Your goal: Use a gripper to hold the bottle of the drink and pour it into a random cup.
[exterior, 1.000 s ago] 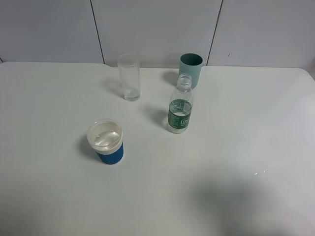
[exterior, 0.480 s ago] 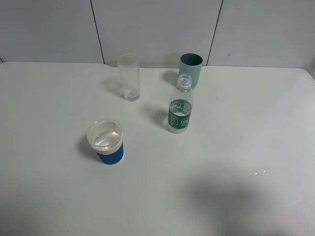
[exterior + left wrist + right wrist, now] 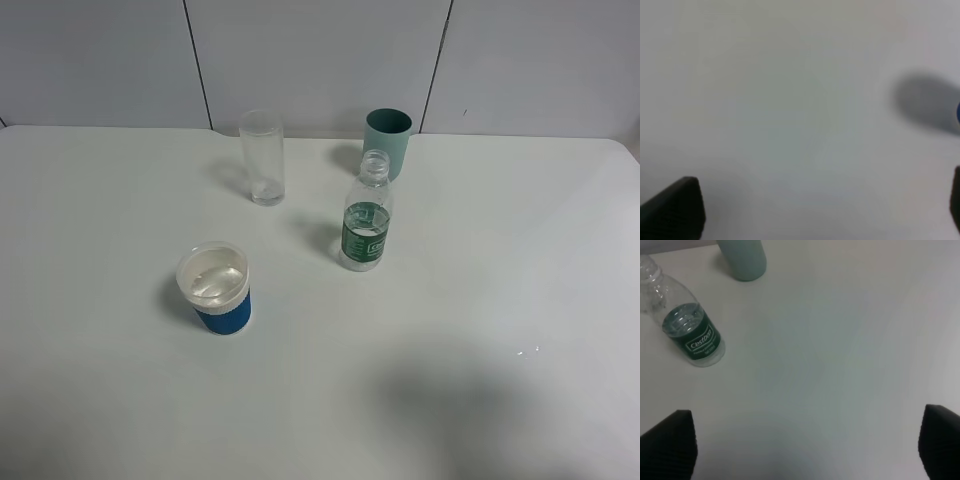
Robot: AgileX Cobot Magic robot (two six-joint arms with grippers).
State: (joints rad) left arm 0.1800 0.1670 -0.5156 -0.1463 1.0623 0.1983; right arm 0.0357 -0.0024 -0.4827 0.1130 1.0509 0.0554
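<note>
Exterior high: nothing displaced versus the two earlier frames; small clear plastic bottle with dark green label point(image 3: 366, 224) upright, uncapped, right of centre on the white counter point(image 3: 520, 250), just in front of the teal-green plain cup point(image 3: 388, 143). Short cup with blue lower band and wide white rim point(image 3: 215, 287) well apart to the near left, tall clear glass tumbler point(image 3: 262, 157) at the back. Only change: soft shadow at the near right edge drifted a little, so probably an arm moving overhead out of view; no arm visible, task not started, no grasp, no pour. Counter matte white, bare elsewhere; pale panelled wall with dark seams behind. Left wrist: blurred; left gripper point(image 3: 810, 212) spread wide, only the two dark fingertips point(image 3: 675, 207) at the frame corners, nothing between them, bare counter below, a sliver of blue and a shadow at one edge. Right wrist: right gripper point(image 3: 805, 445) also wide and empty; bottle and teal cup ahead, off to one side, bottle well apart from the fingertips. Likely next: right arm closing on the bottle.
</note>
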